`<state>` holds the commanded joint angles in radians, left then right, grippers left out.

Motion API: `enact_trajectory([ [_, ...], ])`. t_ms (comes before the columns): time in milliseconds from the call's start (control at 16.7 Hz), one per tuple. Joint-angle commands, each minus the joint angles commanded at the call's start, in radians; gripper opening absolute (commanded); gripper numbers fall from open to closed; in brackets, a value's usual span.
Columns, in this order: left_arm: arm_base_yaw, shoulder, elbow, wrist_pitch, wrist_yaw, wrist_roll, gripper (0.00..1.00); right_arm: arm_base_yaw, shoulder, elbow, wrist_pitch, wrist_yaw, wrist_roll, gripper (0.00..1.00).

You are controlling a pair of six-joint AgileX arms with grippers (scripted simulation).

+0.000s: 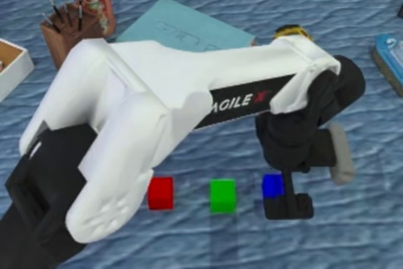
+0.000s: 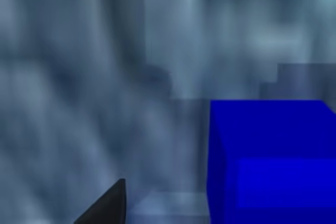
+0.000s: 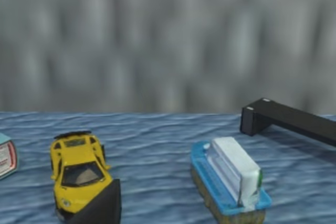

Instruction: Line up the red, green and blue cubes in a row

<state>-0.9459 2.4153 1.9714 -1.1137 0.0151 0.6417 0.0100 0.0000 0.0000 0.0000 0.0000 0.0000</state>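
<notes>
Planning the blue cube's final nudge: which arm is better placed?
Left. Its gripper hangs right at the blue cube, which fills its wrist view; the right arm is out of the top view.

A rippled blue cloth (image 1: 352,231) covered the bench from side to side. Behind its far edge stood a plain, blurred grey wall (image 3: 168,40), evenly lit.

Counter (image 1: 352,23): covered in blue cloth-like material with a rippled, matt surface. Red cube (image 1: 160,193), green cube (image 1: 223,194) and blue cube (image 1: 272,185): smooth, plain, matt. Left arm (image 1: 157,111): smooth white shell, faintly glossy. Yellow car (image 3: 79,174): glossy finish.
</notes>
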Motion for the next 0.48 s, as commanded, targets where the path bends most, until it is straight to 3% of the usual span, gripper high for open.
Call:
enact_trajectory([
  [480,0.021,-0.038,0.191,-0.231,0.000,-0.003,1.00,0.000,0.000,0.000,0.000,0.000,0.000,1.00],
])
